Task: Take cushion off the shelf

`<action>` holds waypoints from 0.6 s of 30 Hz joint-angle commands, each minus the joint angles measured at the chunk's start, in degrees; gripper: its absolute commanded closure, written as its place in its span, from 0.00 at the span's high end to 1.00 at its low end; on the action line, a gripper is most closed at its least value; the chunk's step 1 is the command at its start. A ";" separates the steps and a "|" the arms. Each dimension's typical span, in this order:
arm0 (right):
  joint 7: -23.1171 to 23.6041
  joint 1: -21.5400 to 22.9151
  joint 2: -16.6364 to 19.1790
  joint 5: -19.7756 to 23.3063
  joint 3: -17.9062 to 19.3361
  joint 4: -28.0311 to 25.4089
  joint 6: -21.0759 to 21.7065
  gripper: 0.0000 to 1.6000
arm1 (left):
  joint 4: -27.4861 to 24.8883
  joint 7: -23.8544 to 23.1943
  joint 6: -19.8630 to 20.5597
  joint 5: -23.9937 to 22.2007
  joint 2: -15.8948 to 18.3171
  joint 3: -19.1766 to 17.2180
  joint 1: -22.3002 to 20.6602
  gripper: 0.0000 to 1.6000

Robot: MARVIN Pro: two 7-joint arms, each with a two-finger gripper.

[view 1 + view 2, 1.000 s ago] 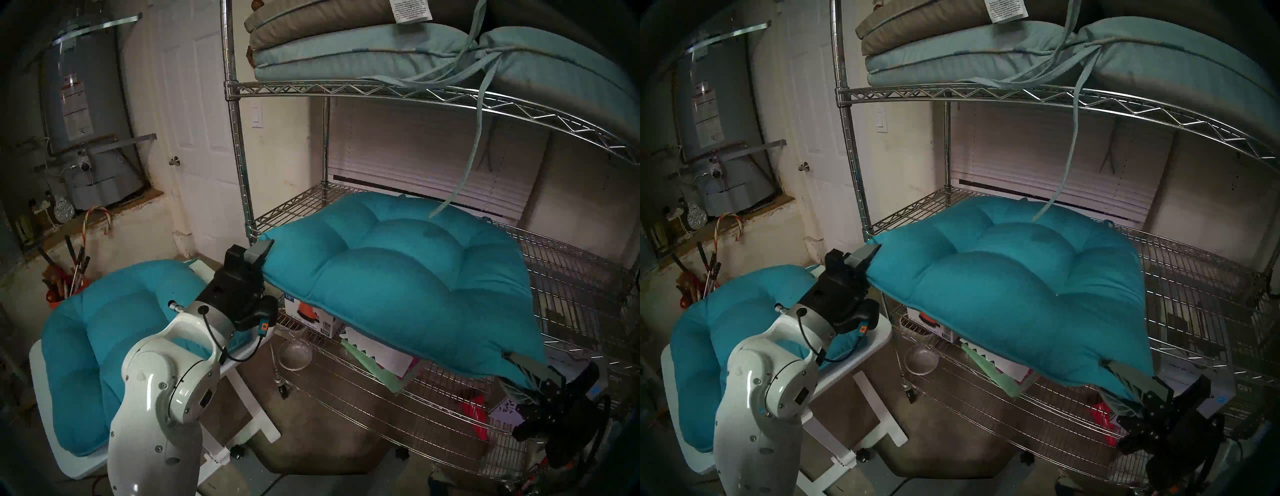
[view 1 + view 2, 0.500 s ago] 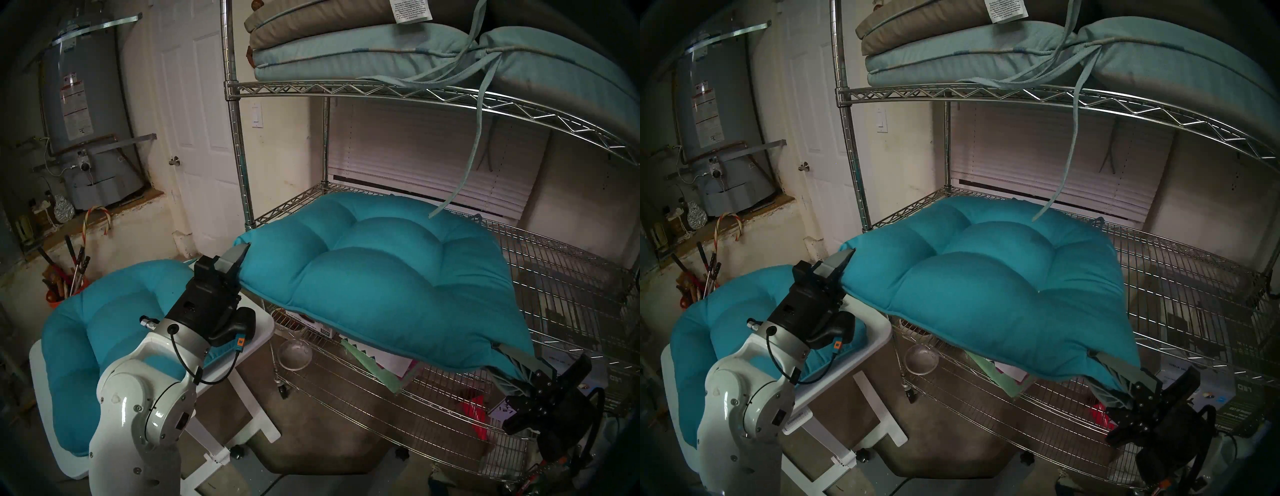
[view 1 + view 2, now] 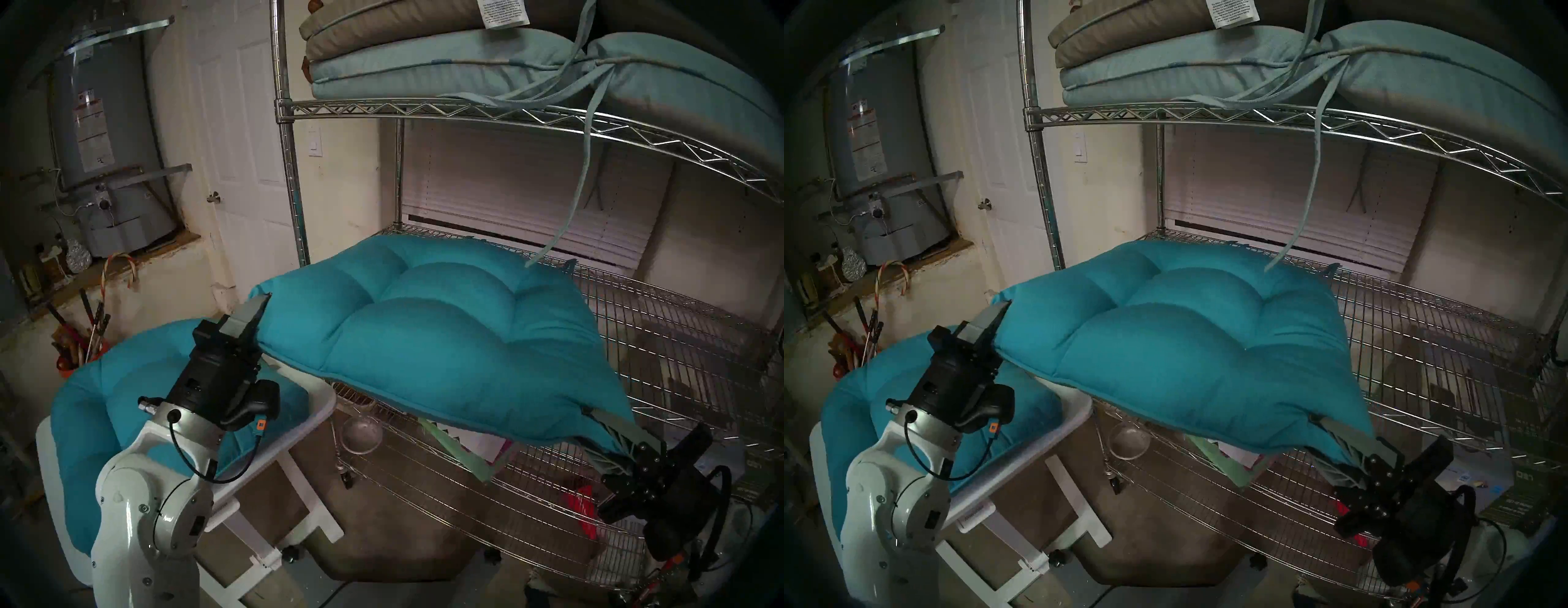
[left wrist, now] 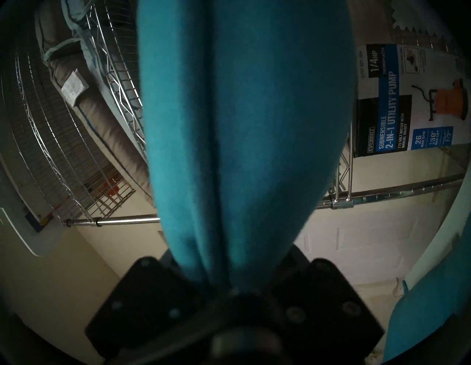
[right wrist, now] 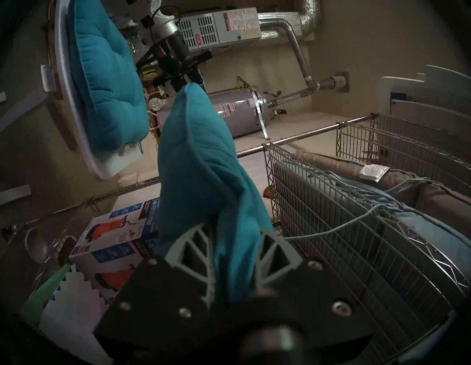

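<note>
Head view: left hand (image 3: 259,316), right hand (image 3: 617,441) clamping cushion (image 3: 445,339) corners.

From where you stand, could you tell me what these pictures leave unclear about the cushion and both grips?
- Left gripper fingers: left wrist view, buried in the teal cushion.
- Cushion's far edge on the shelf: both head views; the cushion's own bulk hides whether it rests on the wire.
- Second teal cushion on the white table: head views, partly behind the left arm.
</note>
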 commanded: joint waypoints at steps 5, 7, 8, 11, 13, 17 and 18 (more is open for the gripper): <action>0.29 3.57 1.01 1.43 -1.80 -0.58 2.63 0.00 | -2.70 8.14 -0.59 -2.92 -1.15 -6.32 4.07 0.00; 0.53 4.12 1.29 1.41 -2.13 -0.58 2.84 0.00 | -2.70 9.54 -0.94 -3.28 -1.33 -7.32 4.92 0.00; 0.64 4.34 1.41 1.40 -2.28 -0.58 2.91 0.00 | -2.70 10.05 -1.09 -3.44 -1.40 -7.72 5.24 0.00; 1.07 5.22 1.92 1.30 -2.85 -0.58 3.25 0.00 | -2.70 11.84 -1.57 -3.82 -1.68 -9.28 6.45 0.00; 1.22 5.51 2.11 1.25 -3.04 -0.58 3.33 0.00 | -2.70 12.39 -1.66 -4.01 -1.83 -9.83 6.74 0.00; 1.95 6.94 2.95 1.15 -4.06 -0.58 3.72 0.00 | -2.70 15.44 -2.53 -4.86 -2.40 -12.55 8.41 0.00; 2.10 7.23 3.13 1.14 -4.29 -0.58 3.75 0.00 | -2.70 16.08 -2.80 -5.08 -2.52 -13.12 8.82 0.00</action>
